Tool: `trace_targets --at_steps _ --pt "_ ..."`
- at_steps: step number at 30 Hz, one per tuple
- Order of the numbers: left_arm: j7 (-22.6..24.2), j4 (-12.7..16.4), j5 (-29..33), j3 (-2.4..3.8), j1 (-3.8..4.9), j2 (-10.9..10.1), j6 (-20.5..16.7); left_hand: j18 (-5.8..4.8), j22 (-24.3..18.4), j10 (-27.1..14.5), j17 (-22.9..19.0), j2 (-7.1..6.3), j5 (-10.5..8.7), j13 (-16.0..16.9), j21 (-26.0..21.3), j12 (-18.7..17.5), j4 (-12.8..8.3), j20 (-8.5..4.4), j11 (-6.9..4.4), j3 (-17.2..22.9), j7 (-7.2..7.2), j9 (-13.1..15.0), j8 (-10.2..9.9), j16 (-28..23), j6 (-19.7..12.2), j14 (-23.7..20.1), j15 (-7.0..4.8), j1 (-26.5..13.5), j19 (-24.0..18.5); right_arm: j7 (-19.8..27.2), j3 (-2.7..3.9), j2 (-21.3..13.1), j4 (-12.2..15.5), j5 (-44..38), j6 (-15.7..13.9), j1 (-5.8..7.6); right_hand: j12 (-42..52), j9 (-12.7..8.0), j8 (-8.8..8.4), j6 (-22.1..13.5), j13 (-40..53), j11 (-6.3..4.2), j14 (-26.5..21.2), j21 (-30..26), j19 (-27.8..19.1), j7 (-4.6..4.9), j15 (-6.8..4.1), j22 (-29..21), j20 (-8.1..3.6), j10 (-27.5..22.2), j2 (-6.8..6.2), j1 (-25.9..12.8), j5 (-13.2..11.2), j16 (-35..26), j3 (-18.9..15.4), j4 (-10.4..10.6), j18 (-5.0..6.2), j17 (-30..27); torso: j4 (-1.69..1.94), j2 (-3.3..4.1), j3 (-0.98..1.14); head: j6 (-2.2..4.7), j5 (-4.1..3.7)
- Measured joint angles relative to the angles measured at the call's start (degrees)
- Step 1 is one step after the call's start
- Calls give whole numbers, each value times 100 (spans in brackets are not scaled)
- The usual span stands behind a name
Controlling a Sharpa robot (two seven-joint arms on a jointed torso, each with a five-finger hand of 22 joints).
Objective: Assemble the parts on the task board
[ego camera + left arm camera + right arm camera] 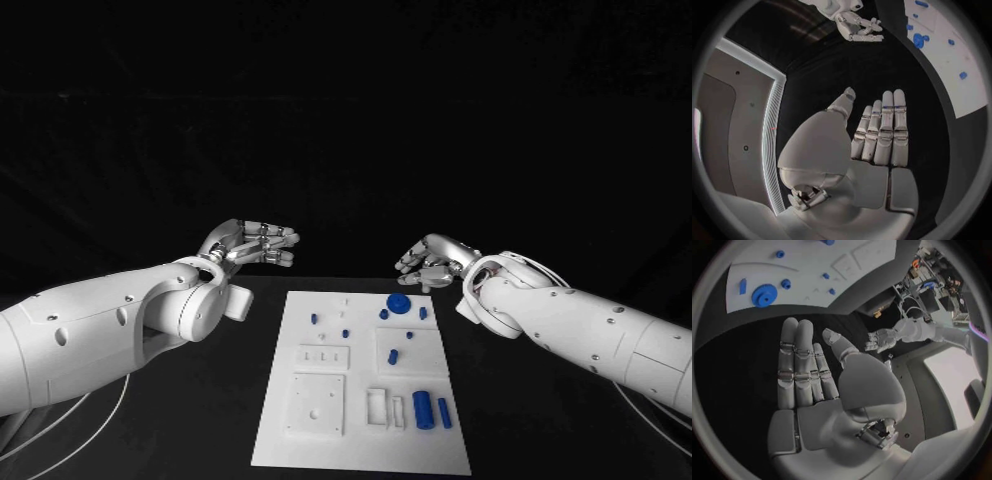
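Two white robot arms reach over a black table (173, 420), where the white task board (368, 385) lies flat between them. The left robot hand (257, 245) and the right robot hand (433, 262) hover above the board's far end, well apart from each other, neither touching anything. From the head camera their silver fingers look curled; the wrist cameras show more plainly that each robot hand is empty, palm flat and fingers stretched out side by side, thumb set off to one side. On the board sit small blue parts: a toothed gear wheel (398, 301), whose teeth are clear in the right wrist view (764, 294), a stout cylinder (423, 409) and a thinner pin (444, 413) at the near end, and several small pegs (315, 318) scattered among raised white rectangular blocks (319, 404) and shallow recesses.
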Motion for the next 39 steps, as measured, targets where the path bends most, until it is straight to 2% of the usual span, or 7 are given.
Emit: trace_targets --at_steps 1,3,6,10,14,27,39 --pt "2 67 -22 0 0 -31 11 -1 14 0 -2 0 0 0 22 0 0 8 0 0 0 0 0 0 0 0 0 0 -8 -45 0 11 1 -183 -1 -20 0 2 0 16 0 -1 9 332 149 -16 -13 255 -59 1 -108 -1 -61 565 118 -27 0 334 15 17 -4 3 -15" --pt "4 243 -68 0 0 -115 39 -6 44 0 -5 0 0 0 86 0 0 2 0 0 0 0 0 0 0 0 0 0 -60 -161 0 35 1 -578 -13 -58 0 2 0 17 0 -1 -11 566 201 -17 -33 475 -92 1 -206 87 -291 929 322 -40 -26 527 53 57 -18 14 -46" --pt "4 460 -125 0 1 -231 81 -27 47 108 -5 0 0 0 91 0 0 2 -19 0 0 -1 0 5 0 0 0 0 -60 -337 2 86 3 -1092 -53 -117 0 2 0 17 0 -1 -13 683 199 -17 -35 683 -90 1 -271 118 -481 1077 587 -32 51 551 98 121 -35 39 -86" --pt "-13 675 -209 0 6 -316 136 -27 96 572 24 28 0 9 199 20 10 -51 -157 10 0 -1 0 110 0 102 -102 -28 -7 -581 -1 165 -7 -1671 -121 -197 0 2 0 17 -1 -2 -25 726 187 -17 -24 792 -81 -1 -321 126 -624 1140 614 -33 56 540 148 207 -56 69 -140" --pt "-28 799 -284 3 15 -343 186 -28 98 548 24 28 -1 9 200 20 12 -81 -135 42 0 -1 0 110 0 102 -102 -28 -38 -794 -4 237 -35 -2106 -179 -249 0 1 0 16 -1 10 -33 726 187 -17 -17 857 -80 -54 -349 154 -807 1180 630 -17 58 513 191 281 -70 89 -180" --pt "-94 964 -410 12 24 -344 310 -29 103 493 23 27 -1 8 225 20 -3 -81 -112 57 2 -2 0 88 -2 102 -102 -27 -38 -1258 -35 395 -200 -2816 -381 -356 0 0 0 16 -2 10 -55 660 206 -16 6 1313 -61 -53 -479 150 -1000 1356 985 73 56 394 304 519 -119 172 -320" --pt "-129 975 -438 16 25 -324 373 -29 103 493 23 4 -1 7 223 20 -3 -80 -113 57 2 -3 0 88 -2 102 -101 -51 -38 -1426 -48 481 -312 -3049 -457 -394 0 0 0 54 -2 8 -55 517 227 -54 7 1646 -40 -51 -524 149 -1094 1411 1184 111 115 371 375 647 -159 195 -372"
